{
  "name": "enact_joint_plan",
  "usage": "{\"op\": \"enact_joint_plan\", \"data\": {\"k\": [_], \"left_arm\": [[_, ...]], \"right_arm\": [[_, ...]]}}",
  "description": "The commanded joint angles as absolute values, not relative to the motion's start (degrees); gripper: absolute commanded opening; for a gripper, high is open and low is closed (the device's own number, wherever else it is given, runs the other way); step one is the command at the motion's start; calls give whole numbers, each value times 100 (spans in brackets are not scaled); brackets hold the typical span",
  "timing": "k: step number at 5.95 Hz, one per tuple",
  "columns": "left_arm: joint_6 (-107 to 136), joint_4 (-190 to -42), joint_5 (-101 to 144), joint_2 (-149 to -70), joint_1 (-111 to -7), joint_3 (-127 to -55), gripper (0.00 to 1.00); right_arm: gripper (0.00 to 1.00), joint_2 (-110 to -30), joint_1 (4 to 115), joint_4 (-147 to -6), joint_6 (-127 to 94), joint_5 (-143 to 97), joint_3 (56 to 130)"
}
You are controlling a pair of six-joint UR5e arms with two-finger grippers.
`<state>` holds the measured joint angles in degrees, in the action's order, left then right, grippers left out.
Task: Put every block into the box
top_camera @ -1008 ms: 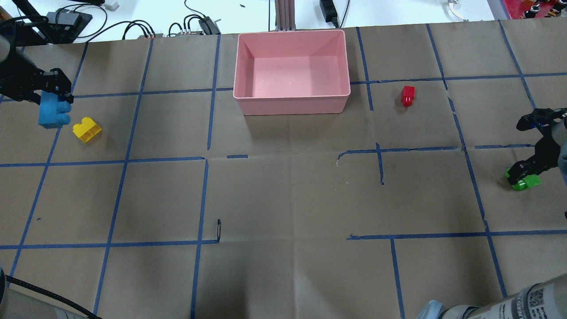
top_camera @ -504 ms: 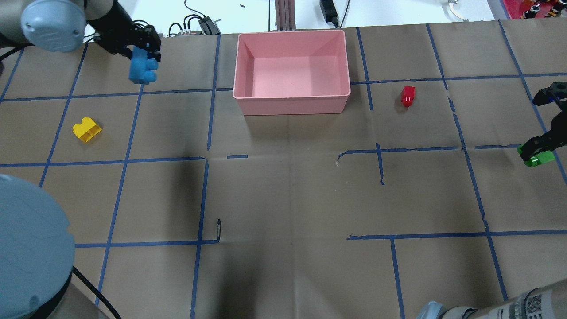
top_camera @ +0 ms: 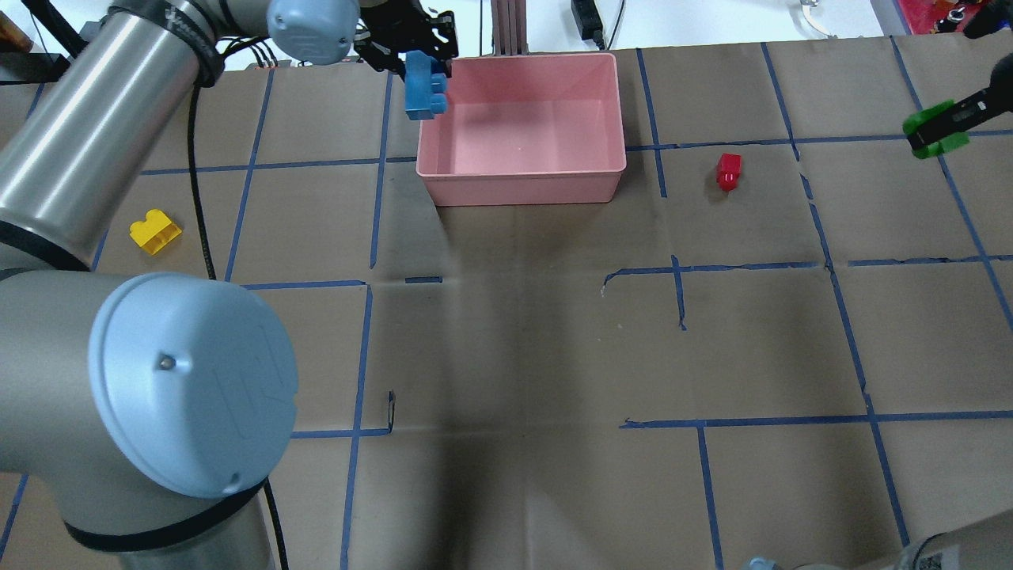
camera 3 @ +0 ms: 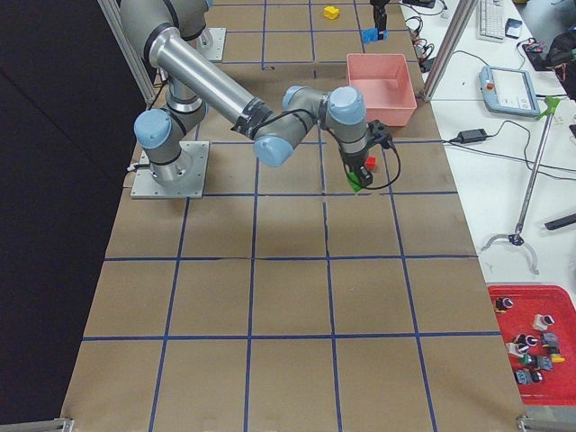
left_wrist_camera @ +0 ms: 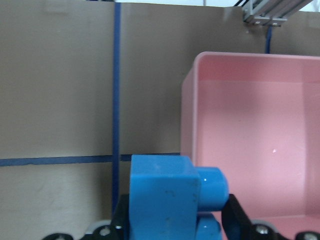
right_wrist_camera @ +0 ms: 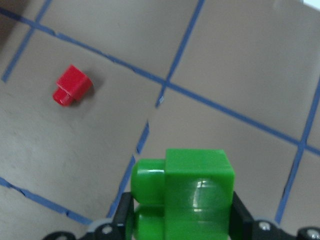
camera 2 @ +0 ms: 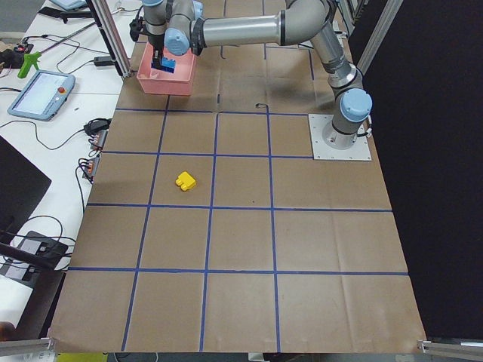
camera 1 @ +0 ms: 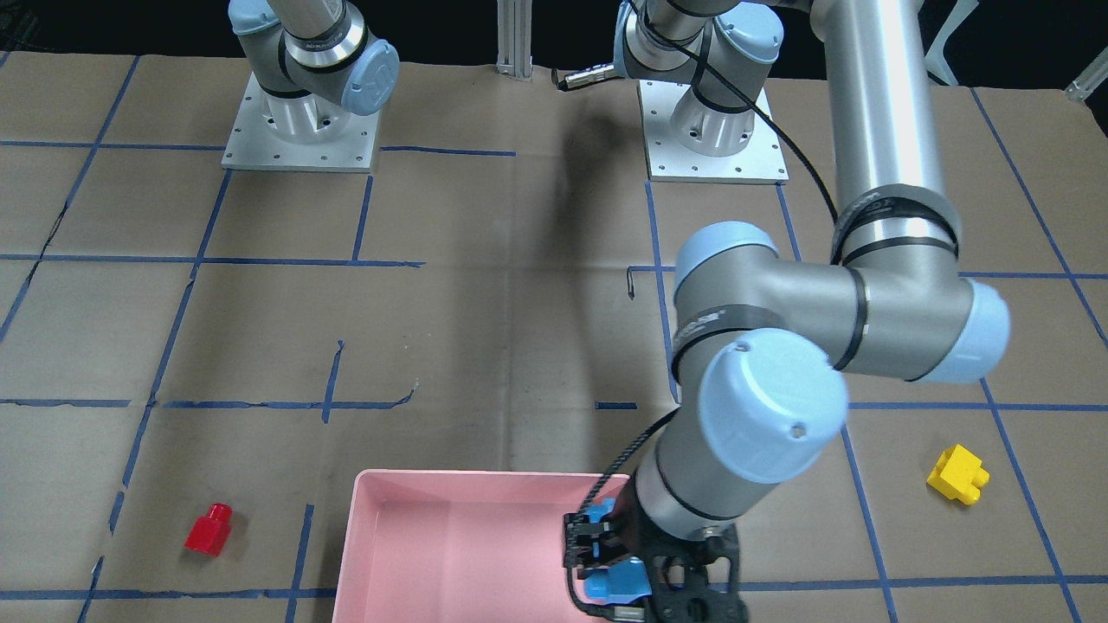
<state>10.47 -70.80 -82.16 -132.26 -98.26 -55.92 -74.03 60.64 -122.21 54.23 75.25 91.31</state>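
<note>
Your left arm (top_camera: 103, 127) has swung a long way in the last second. It went from the table's (top_camera: 522, 332) left edge, beside the yellow block, up to the near-left corner of the box (top_camera: 520, 131). The box has not moved, and no block lies in it yet.

The left gripper (top_camera: 421, 63) is clamped on the blue block (top_camera: 425, 85) and holds it in the air. From overhead the block overlaps the box's left rim. The front view puts it just inside that rim. I judge it wants a little more travel toward the middle before you release, or it may catch the rim and fall outside.

The right gripper (top_camera: 946, 123) has lifted off the table's right side and carried the green block (right_wrist_camera: 192, 190), pinched between its fingers, farther out. It is now about level with the box but well off to its right, so that drop comes second.

The yellow block (top_camera: 155, 230) on the left and the red block (top_camera: 728, 171), near the box's right side, lie where they were, untouched. Two blocks are in transit and two are still to fetch.
</note>
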Motion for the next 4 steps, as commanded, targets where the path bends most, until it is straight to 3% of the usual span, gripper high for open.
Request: {"op": "enact_joint_plan", "data": {"k": [1,2,3,4], "left_arm": [[1362,-6614,-8209,-13631,-10090,-5432,16],[1458,-6235,-8226,-13693,-10090,-5423,90],[1642,-5988,-8227,-13711,-10081,-5440,100],[1626,-6029,-8244,-13580,-10072,-5458,100]], "right_arm": [[2,-7104,6825,-12225,5502,7129,8371],[2,-6849,7290,-12260,5467,6797,7967],[3,-6603,7652,-12252,5423,6794,7632],[3,-6374,7925,-12261,5414,6768,7464]]}}
